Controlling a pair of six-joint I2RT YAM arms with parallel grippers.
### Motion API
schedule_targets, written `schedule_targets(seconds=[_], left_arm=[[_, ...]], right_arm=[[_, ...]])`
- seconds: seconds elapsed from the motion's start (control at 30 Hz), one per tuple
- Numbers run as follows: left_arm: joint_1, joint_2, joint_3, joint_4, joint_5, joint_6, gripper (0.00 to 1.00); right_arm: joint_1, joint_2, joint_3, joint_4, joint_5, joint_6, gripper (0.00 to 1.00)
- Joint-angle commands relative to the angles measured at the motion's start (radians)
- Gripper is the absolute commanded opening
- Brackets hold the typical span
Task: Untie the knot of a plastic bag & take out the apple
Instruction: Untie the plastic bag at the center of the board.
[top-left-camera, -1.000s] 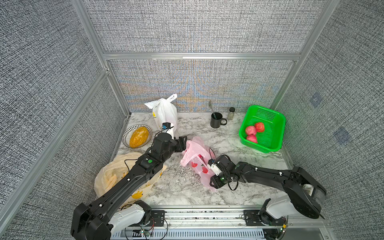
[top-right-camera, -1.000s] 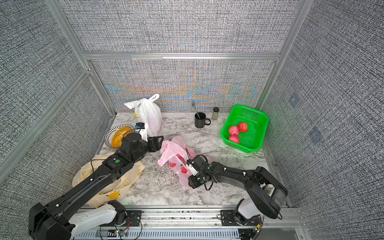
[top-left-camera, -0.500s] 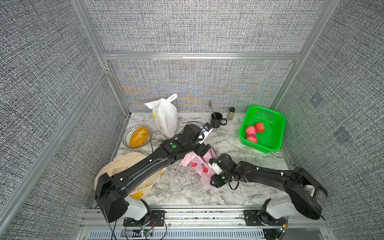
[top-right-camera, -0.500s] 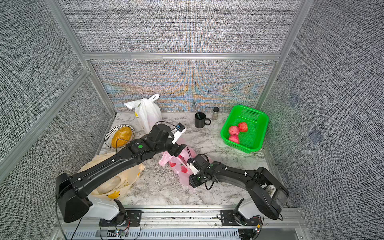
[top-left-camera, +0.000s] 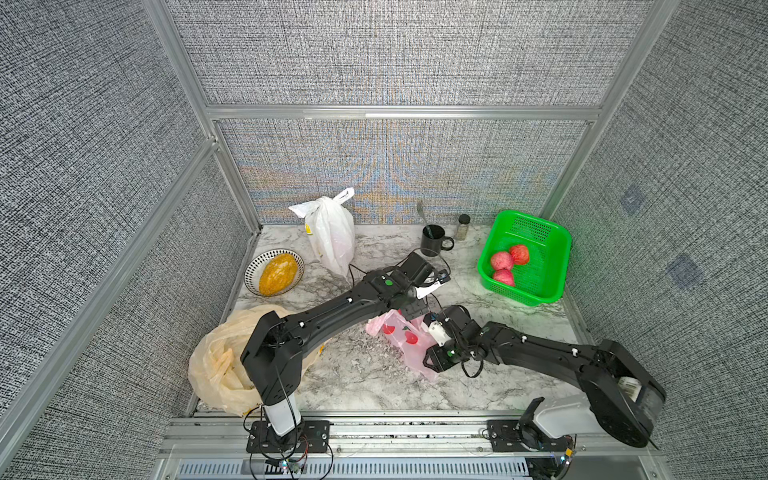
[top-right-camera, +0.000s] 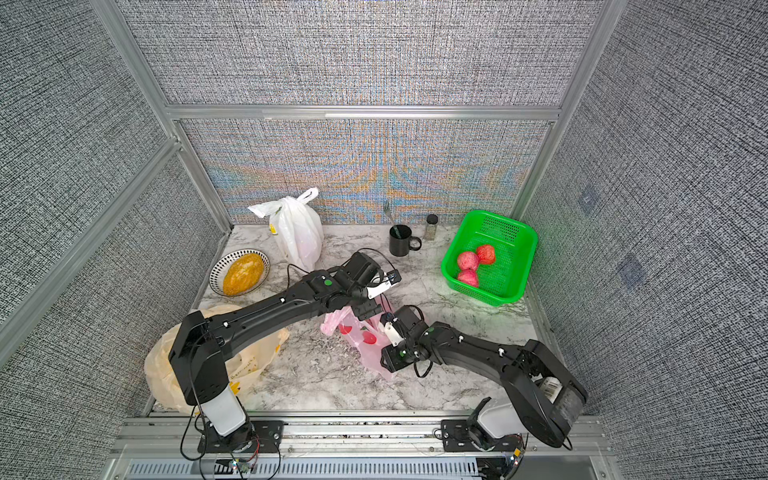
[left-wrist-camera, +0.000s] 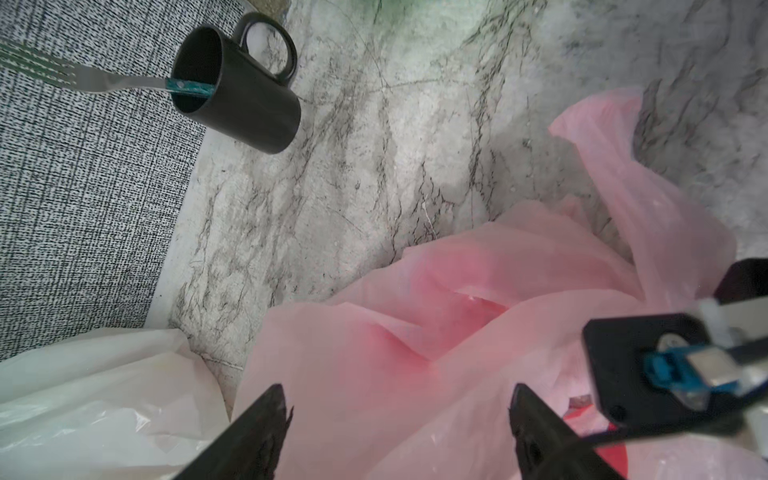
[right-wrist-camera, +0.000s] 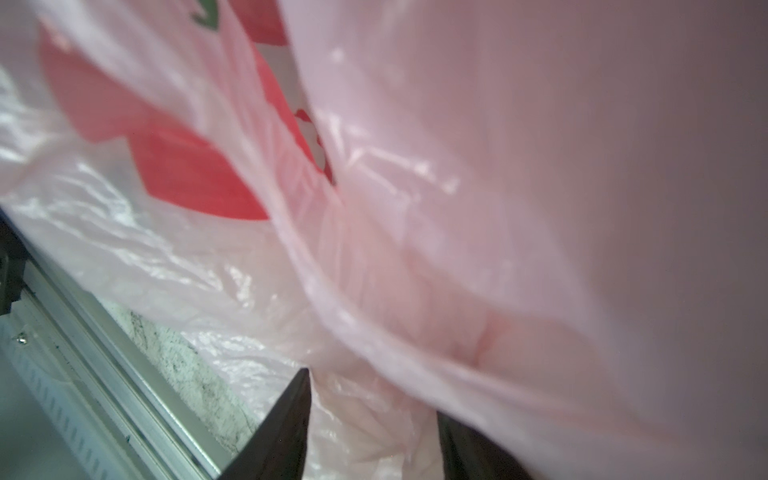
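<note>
The left arm (top-left-camera: 332, 309) has swung from beside the pink bag (top-left-camera: 399, 334) to reach over it, and the left gripper (left-wrist-camera: 397, 390) has opened wider. It hangs wide open and empty just above the bag's loose folds. The handles lie free, so the knot looks undone; taking the apple out is still to do. The apple is not plainly seen, though a red glow inside the folds may be it. The right gripper (right-wrist-camera: 372, 392) is about half closed with bag plastic between its fingers; a firm hold cannot be told. Crumpled folds and the right arm (top-left-camera: 540, 349) crowd the opening. Nearby stand a black mug (left-wrist-camera: 241, 95) with a fork (left-wrist-camera: 62, 75), a white bag (top-left-camera: 332, 237) and a green basket (top-left-camera: 536, 226) holding three apples (top-left-camera: 503, 261).
</note>
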Motion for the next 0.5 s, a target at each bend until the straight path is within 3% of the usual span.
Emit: schedule_targets(seconds=[0.0,0.3,0.47], left_arm=[[-0.001,0.000,0.005,-0.063,-0.038,0.051,0.86],[0.000,-0.032,-0.022,-0.085,-0.007,0.053,0.87],[-0.001,0.008,-0.025,-0.099,-0.055,0.073,0.87]], right_arm=[[-0.005,-0.007,-0.003,0.008,-0.012,-0.001,0.50],[-0.010,-0.014,-0.006,0.010,-0.017,-0.002,0.50],[-0.009,-0.019,-0.007,0.011,-0.018,-0.004,0.50]])
